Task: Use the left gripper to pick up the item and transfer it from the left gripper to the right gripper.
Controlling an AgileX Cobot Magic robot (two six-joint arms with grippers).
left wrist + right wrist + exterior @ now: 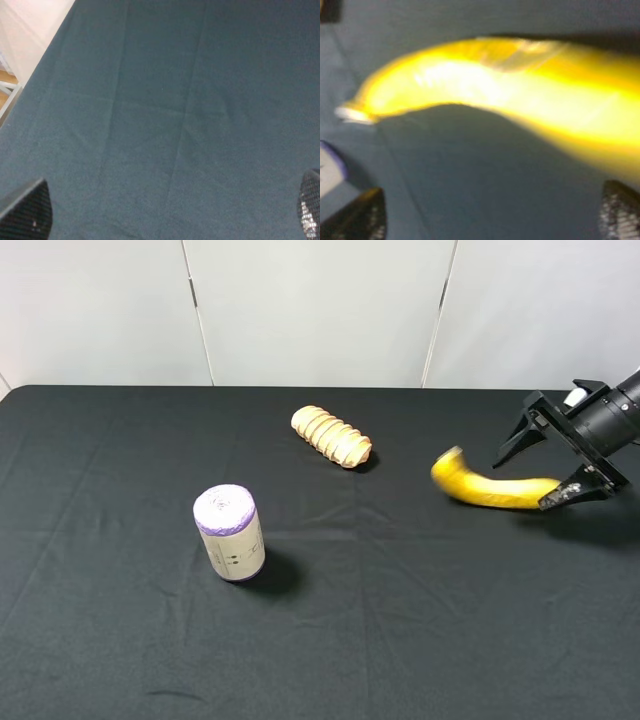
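Observation:
The yellow banana (490, 486) is at the right of the black table, blurred, with one end against the lower finger of my right gripper (520, 484). That gripper is open, its fingers spread wide to either side of the banana's end. In the right wrist view the banana (485, 85) fills the frame beyond the spread fingertips (367, 215), not clamped. I cannot tell whether it rests on the cloth. My left gripper (165, 212) is open and empty over bare black cloth. It is out of the exterior view.
A ridged tan bread loaf (331, 435) lies at the back centre. A purple-topped cylinder (230, 532) stands upright left of centre; its edge shows in the right wrist view (330, 172). The table's left edge (45, 55) shows in the left wrist view.

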